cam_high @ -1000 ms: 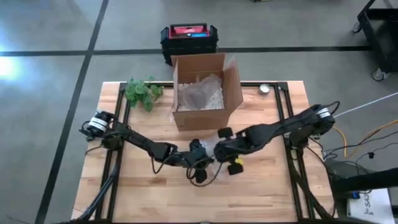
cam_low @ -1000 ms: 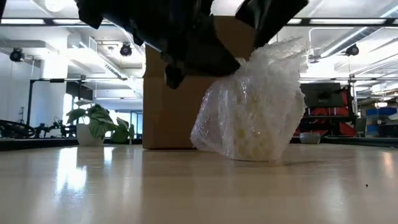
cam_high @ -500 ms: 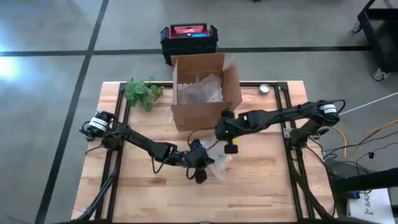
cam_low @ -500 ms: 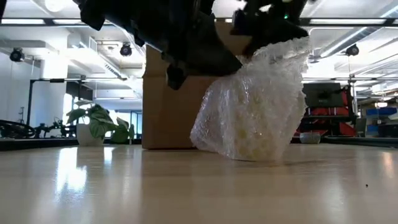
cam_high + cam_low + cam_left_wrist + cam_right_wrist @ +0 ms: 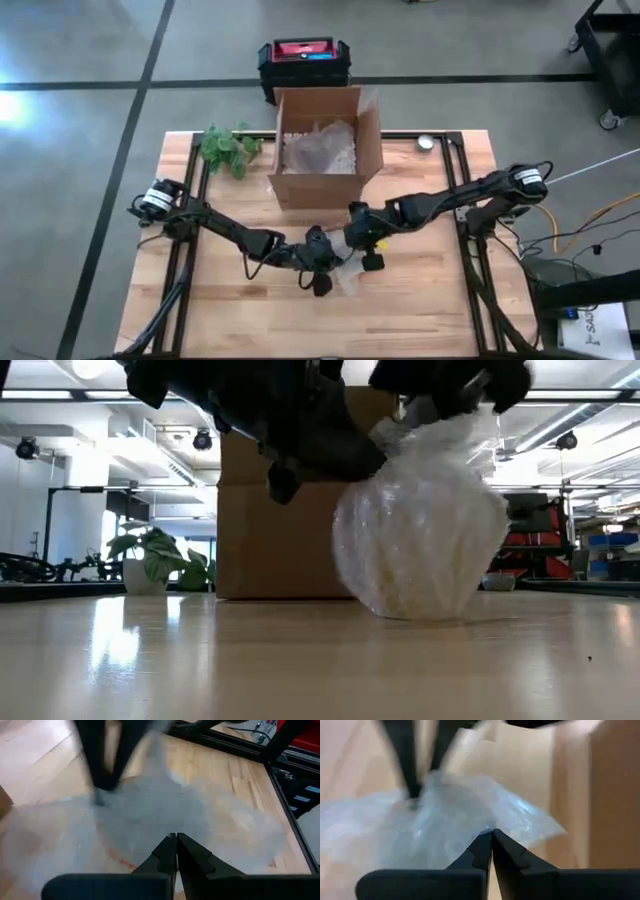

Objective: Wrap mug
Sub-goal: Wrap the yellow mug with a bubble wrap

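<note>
No writing is readable. The crinkly clear bubble wrap (image 5: 420,530) forms a rounded bundle on the wooden table (image 5: 420,310), before the cardboard box (image 5: 320,150). Left gripper (image 5: 176,839) and right gripper (image 5: 492,834) both pinch its plastic.

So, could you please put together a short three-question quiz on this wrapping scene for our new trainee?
1. True or false: the cardboard box stands at the table's far edge, beyond both arms.
2. What covers the bundle on the table? A) foil B) bubble wrap C) cloth
3. Fill in: in its wrist view, the left gripper has its jaws ____ on the wrap.

Key
1. True.
2. B; the mug itself is hidden.
3. Shut; the right gripper is likewise shut on the wrap.
</note>
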